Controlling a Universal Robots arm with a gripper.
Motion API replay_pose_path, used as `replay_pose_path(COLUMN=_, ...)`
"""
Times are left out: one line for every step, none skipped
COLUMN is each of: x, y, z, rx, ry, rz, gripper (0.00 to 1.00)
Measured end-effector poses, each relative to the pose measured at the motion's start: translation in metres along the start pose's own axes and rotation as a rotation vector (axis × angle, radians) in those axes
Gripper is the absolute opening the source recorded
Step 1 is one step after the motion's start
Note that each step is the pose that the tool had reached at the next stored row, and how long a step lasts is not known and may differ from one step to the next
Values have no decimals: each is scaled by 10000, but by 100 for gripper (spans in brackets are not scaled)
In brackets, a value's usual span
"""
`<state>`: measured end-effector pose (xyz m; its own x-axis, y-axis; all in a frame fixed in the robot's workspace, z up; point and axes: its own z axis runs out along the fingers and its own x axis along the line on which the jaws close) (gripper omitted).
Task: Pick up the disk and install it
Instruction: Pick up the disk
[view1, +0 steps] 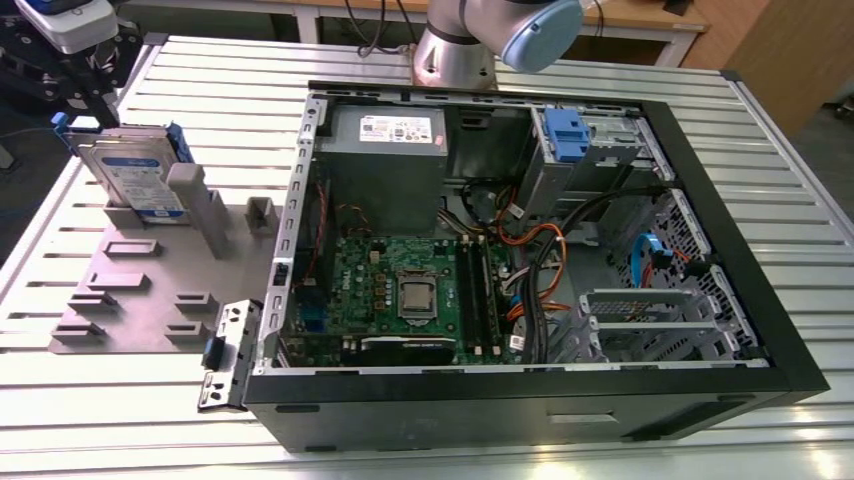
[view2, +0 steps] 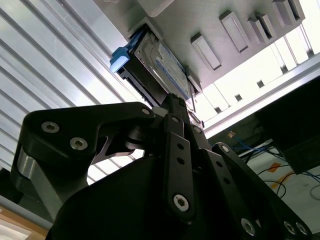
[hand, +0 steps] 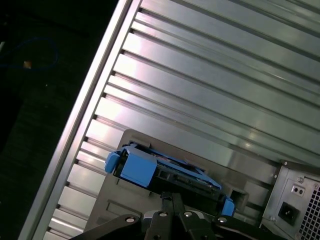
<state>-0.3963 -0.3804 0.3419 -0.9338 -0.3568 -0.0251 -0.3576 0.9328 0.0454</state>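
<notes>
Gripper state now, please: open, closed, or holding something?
Gripper: cannot be told; it is right at the disk, which stands in the grey holder.

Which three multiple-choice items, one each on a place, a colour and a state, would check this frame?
1. Where is the disk? A. in the case's drive bay; B. standing on edge in the grey fixture plate; C. flat on the table.
2. What colour is the disk's carrier? A. red; B. green; C. blue.
3. How is the computer case? A. side open, motherboard exposed; B. closed by a panel; C. standing upright.
Answers: 1 B, it stands in a slot beside the case; 2 C, blue plastic frames it in the first wrist view; 3 A, the board lies in plain sight.
</notes>
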Motion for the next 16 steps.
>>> replay_pose_path(x=0, y=0, z=0, rx=0, ry=1, rz=-9, gripper=11)
replay_pose_path(x=0, y=0, z=0, rx=0, ry=2, rz=-18, gripper=11)
replay_pose_path(x=0, y=0, z=0, rx=-1, ry=2, rz=-26, gripper=11)
replay_pose_path(x=0, y=0, z=0, rx=0, ry=2, rz=-34, gripper=11)
replay_pose_path(x=0, y=0, z=0, rx=-1, ry=3, rz=-42, gripper=11)
replay_pose_path(x=0, y=0, z=0, rx=-1, ry=3, rz=-51, gripper=11)
replay_pose_path(x=0, y=0, z=0, rx=-2, ry=4, rz=-59, gripper=11)
replay_pose_path(x=0, y=0, z=0, rx=-1, ry=4, rz=-68, gripper=11)
replay_pose_path(x=0, y=0, z=0, rx=-2, ry=4, rz=-76, gripper=11)
replay_pose_path(x=0, y=0, z=0, rx=-2, ry=4, rz=-85, gripper=11)
replay_pose_path(x=0, y=0, z=0, rx=-2, ry=5, rz=-93, gripper=11)
replay_pose_path(x=0, y=0, z=0, rx=-2, ry=5, rz=-102, gripper=11)
replay_pose_path(x=0, y=0, z=0, rx=-3, ry=6, rz=-110, gripper=11)
replay_pose_path(x=0, y=0, z=0, rx=-2, ry=6, rz=-118, gripper=11)
replay_pose_path(x=0, y=0, z=0, rx=-3, ry=6, rz=-128, gripper=11)
replay_pose_path(x=0, y=0, z=0, rx=-3, ry=7, rz=-136, gripper=11)
